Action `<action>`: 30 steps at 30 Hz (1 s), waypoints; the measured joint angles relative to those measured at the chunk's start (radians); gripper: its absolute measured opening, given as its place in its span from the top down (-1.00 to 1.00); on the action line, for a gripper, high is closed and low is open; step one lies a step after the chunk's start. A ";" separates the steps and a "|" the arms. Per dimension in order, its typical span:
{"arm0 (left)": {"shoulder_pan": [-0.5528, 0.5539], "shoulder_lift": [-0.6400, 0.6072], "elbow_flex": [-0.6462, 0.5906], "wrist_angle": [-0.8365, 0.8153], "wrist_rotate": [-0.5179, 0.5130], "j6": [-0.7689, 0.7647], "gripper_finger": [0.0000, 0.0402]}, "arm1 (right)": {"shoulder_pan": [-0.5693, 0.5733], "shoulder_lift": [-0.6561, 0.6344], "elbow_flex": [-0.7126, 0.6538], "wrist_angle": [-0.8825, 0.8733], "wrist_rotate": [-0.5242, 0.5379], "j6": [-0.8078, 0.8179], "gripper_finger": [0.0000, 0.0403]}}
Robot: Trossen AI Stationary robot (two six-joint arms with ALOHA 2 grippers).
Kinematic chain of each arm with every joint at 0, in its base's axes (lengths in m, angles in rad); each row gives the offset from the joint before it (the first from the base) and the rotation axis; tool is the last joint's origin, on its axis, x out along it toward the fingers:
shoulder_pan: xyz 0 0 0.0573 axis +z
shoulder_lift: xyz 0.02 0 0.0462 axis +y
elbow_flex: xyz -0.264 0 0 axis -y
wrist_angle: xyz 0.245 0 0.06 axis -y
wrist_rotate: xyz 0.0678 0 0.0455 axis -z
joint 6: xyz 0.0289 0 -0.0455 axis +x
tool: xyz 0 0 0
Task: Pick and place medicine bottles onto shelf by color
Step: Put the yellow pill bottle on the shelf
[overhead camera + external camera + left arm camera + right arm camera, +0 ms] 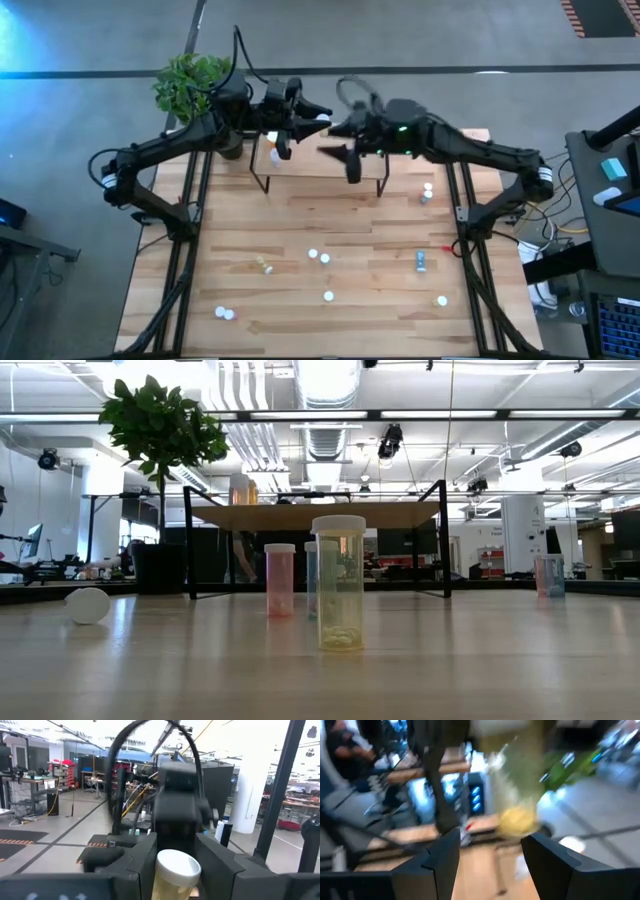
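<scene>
My left gripper (308, 117) hangs over the middle of the shelf's far edge, shut on a medicine bottle (175, 872) with a white cap and a pale yellowish body. My right gripper (347, 155) hangs over the middle of the shelf, facing the left one, fingers open and nothing between them (490, 860). A yellowish blur (517, 820) shows beyond them. The shelf is a light-wood board on black wire legs (318, 515). Other medicine bottles stand or lie on the table: yellow (339, 585), pink (280, 580), blue-green (421, 261). My left gripper pinches the bottle's body just below the white cap (176, 866) between its two fingers (142, 865). The fingers reach about level, toward the table's right. The bottle hangs upright across them, cap end up, lifted clear above the shelf.
A potted plant (192, 82) stands at the table's far left corner. Loose bottles and white caps are scattered over the near half of the table (320, 257), (224, 313), (441, 300), and one pair (428, 191) sits to the right of the shelf. Black frame rails (185, 250) run along both sides.
</scene>
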 joint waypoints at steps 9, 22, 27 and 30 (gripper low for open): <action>0.000 0.001 0.000 0.000 -0.005 0.000 0.44 | 0.001 -0.052 0.001 0.047 0.033 -0.048 0.00; 0.000 0.026 0.000 -0.003 -0.027 -0.027 0.44 | -0.001 -0.019 0.012 0.053 0.035 -0.024 0.01; 0.000 0.026 0.000 -0.003 -0.027 -0.030 0.44 | -0.001 -0.017 0.013 0.052 0.037 -0.012 0.15; -0.002 0.026 0.000 -0.006 -0.038 -0.052 0.44 | -0.001 -0.017 0.013 0.052 0.037 -0.008 0.30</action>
